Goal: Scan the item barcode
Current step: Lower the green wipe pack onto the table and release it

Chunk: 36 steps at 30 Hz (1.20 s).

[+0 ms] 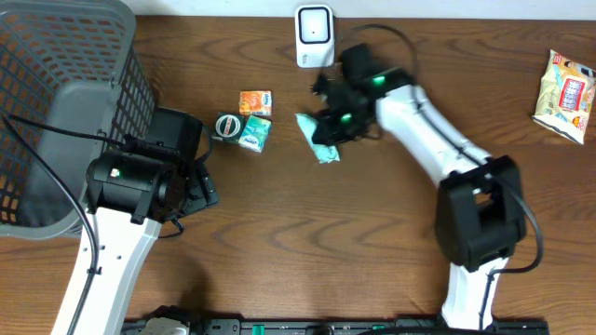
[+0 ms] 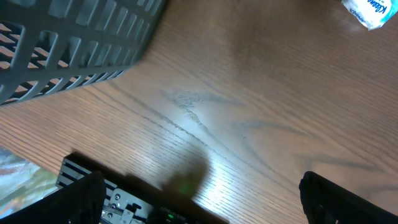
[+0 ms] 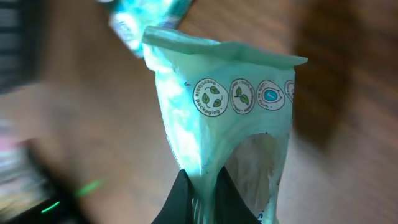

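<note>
Your right claw (image 3: 199, 198) is pinched tight on one edge of the teal packet (image 3: 217, 118), holding it near the middle of the table's back edge just in front of the white scanner (image 1: 315, 35), while your left claw (image 2: 211, 202) gapes wide over bare table (image 2: 249, 93) beside the grey basket (image 1: 56, 102) at the left edge.

Brown wood-grain table (image 1: 279, 251) with a low sheen; scanner (image 1: 314, 35) in smooth white plastic; grey basket (image 1: 56, 112) well left of the scanner — matt moulded plastic lattice; mint-green pouch (image 3: 205, 137) near the scanner — thin, crinkled, glossy film; snack bag (image 1: 566, 95) far right of the scanner, shiny printed film.
</note>
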Each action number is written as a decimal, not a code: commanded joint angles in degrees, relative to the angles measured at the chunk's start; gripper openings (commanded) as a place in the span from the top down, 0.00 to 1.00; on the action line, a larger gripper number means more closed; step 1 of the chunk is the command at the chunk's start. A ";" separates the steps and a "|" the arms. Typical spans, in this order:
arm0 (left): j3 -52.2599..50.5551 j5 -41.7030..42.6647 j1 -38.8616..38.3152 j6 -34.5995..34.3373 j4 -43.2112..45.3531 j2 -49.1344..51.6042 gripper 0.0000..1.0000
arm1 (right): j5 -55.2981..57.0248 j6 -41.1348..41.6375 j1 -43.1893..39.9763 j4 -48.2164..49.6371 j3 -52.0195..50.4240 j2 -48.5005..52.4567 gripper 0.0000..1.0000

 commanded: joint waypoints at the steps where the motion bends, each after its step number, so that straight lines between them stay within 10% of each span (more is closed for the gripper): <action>1: 0.04 0.28 0.28 -0.72 -0.20 -0.11 0.02 | -23.45 -5.29 -4.70 0.42 -4.59 -0.17 0.99; 13: 0.04 0.31 0.28 -0.72 -0.22 -0.11 0.02 | -27.21 -2.86 -19.37 7.56 -20.81 -0.15 0.92; 16: 0.04 0.28 0.28 -0.72 -0.20 -0.11 0.02 | -19.41 -2.58 -21.97 6.99 -20.83 -0.15 0.91; 21: 0.04 0.31 0.31 -0.72 -0.20 -0.11 0.02 | -6.62 -1.57 -23.96 4.55 -20.74 -0.15 0.62; 36: 0.04 0.28 0.28 -0.72 -0.20 -0.11 0.02 | 8.98 -1.60 -26.47 -10.56 -7.91 -0.17 0.53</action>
